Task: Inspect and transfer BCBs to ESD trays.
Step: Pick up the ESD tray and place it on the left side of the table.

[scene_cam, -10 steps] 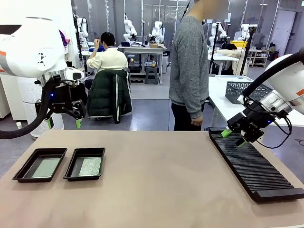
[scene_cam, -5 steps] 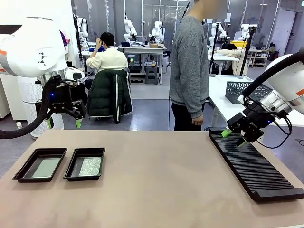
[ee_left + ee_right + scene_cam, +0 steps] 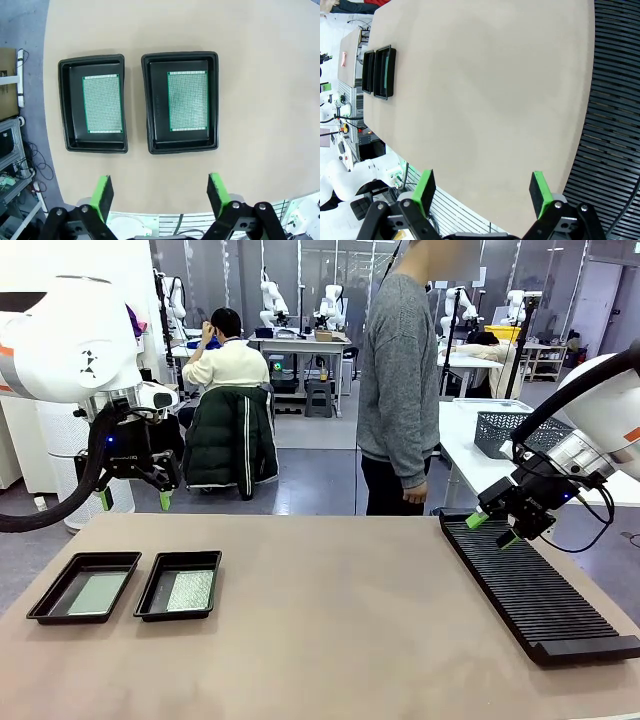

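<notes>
Hovering above the far-left part of the tan worktop [image 3: 330, 620]: left hand [image 3: 134, 499], black with green pads, fingers spread wide, nothing held. Directly below it in the left wrist view [image 3: 159, 198], two shallow black rectangular plastic ESD trays side by side, just apart, near the worktop's left edge. Left tray [image 3: 93, 103] and right tray [image 3: 181, 102] each carrying one thin flat green perforated circuit board, lying flat on the floor: left board [image 3: 102, 104], right board [image 3: 187, 100]. Both boards well clear of the fingertips, no contact. Seen from the front: left tray [image 3: 84, 586] with a pale grey-green board [image 3: 97, 593], right tray [image 3: 180, 585] with a speckled-sheen board [image 3: 190, 590].

Held well above the far end of the long black ribbed slotted rack [image 3: 535, 590] on the worktop's right side: right hand [image 3: 493, 530], also wide open and empty. From the right wrist view [image 3: 482, 191], bare worktop between the pads, rack [image 3: 615, 110] along one side, both trays [image 3: 380, 71] well away at the opposite end.

Standing at the far side: person in a grey sweater [image 3: 400, 380], hand [image 3: 412, 495] hanging by the worktop's far edge, near the rack end.
</notes>
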Motion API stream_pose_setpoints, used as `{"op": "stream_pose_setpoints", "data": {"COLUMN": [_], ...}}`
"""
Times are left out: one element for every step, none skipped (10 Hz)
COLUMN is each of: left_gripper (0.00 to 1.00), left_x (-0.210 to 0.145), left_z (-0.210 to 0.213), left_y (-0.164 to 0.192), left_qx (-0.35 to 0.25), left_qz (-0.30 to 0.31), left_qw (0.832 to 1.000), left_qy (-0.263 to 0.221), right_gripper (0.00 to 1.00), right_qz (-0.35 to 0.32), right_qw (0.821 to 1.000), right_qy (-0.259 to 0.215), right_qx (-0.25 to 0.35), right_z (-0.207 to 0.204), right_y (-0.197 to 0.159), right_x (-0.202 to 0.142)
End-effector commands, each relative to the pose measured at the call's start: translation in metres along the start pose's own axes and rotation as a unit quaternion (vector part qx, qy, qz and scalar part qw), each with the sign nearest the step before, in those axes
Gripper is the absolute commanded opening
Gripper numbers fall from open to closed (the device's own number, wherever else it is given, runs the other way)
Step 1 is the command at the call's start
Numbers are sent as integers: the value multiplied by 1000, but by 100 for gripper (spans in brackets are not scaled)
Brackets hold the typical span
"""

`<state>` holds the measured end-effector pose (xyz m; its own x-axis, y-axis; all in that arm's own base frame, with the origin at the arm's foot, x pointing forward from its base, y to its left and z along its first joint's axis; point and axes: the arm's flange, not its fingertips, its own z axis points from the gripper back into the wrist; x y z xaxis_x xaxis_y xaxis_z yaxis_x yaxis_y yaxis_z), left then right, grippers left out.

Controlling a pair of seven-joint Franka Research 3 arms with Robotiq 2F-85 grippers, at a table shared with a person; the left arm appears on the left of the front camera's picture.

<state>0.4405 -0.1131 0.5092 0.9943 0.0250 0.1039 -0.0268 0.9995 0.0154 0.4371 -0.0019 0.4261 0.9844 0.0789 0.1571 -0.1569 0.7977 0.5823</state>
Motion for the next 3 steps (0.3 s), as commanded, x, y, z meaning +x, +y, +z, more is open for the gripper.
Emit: {"op": "stream_pose_setpoints", "data": {"left_gripper": [100,100,100], "left_x": [-2,-2,-2], "left_z": [-3,-3,-3], "left_y": [1,1,1], "left_qx": [0,0,0], "left_qz": [1,1,1], "left_qw": [1000,1000,1000], "left_qy": [-3,-3,-3], "right_gripper": [100,100,100], "right_qz": [-3,-3,-3], "right_qw": [1000,1000,1000], "right_qy": [0,0,0], "right_qx": [-4,-4,-4], "right_z": [0,0,0], "right_y": [1,1,1], "right_x": [-1,-1,-1]}}
